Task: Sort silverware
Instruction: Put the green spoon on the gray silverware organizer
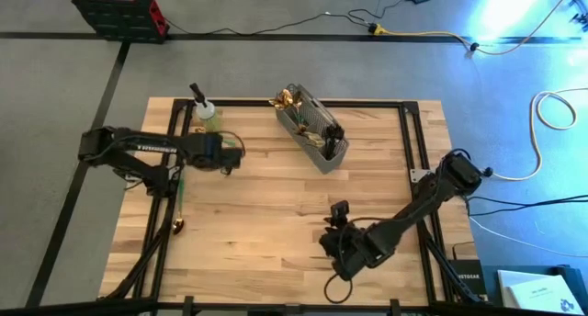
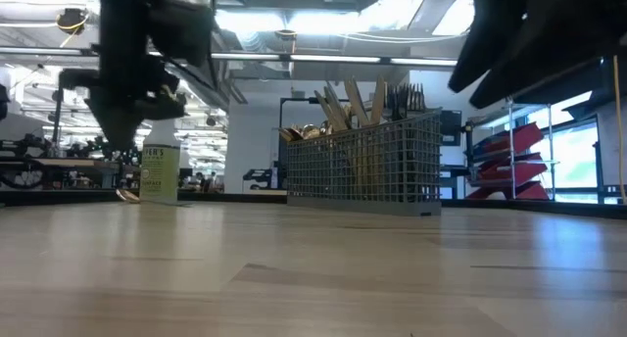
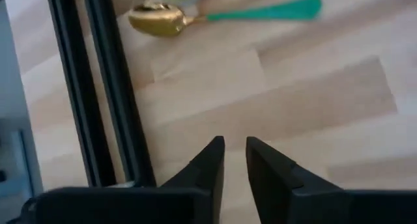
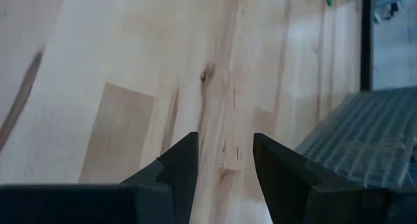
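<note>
A pale butcher-block table (image 1: 276, 215) of glued wooden strips, edged by a black metal frame, stands on a grey floor crossed by dark tape lines and trailing cables. A red and black case (image 1: 118, 8) sits on the floor beyond the table's far left corner. Across the table the low view shows a bright hall with ceiling lights and red racks.

On the left, a spoon (image 1: 182, 208) with a slim green handle and a shiny gold bowl lies flat on the wood close to the frame rail. The left gripper (image 3: 234, 160) hovers above bare boards nearby, its dark wedge-shaped fingers parted by a narrow gap and holding nothing. A small spray bottle (image 1: 206, 111) of green liquid stands upright near the far edge.

Toward the middle, a grey wire-mesh caddy (image 1: 317, 132) holds most of the silverware (image 2: 353, 107), gold and dark handles standing up out of it.

On the right, the right gripper (image 4: 225, 160) hangs over the near boards, fingers apart and empty.
</note>
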`<control>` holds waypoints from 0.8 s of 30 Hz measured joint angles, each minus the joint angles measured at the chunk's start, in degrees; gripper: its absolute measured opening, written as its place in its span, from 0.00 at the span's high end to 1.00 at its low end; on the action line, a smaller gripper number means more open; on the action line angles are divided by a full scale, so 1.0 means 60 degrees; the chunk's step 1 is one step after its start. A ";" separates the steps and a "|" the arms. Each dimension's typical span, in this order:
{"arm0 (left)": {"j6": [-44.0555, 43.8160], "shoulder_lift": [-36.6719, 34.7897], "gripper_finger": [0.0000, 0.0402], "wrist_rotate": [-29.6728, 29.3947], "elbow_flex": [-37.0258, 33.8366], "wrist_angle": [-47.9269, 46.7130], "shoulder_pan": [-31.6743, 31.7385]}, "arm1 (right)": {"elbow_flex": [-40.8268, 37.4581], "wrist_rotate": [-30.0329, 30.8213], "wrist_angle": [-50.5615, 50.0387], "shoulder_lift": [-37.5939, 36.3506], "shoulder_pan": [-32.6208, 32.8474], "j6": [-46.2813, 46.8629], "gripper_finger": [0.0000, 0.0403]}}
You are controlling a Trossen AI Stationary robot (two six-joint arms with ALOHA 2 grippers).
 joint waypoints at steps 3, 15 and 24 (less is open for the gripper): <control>0.1134 0.0000 0.82 0.0058 0.0000 0.0606 0.1215 | 0.0000 -0.0256 0.0328 0.0000 -0.0169 -0.0479 0.67; 0.2762 0.0003 0.66 0.0655 -0.0658 0.1941 0.4399 | 0.0000 -0.0589 0.0105 0.0000 -0.0005 -0.0085 0.67; 0.3159 0.0164 0.65 0.0688 -0.1229 0.3008 0.6086 | 0.0000 -0.0597 0.0074 0.0000 0.0174 0.0142 0.67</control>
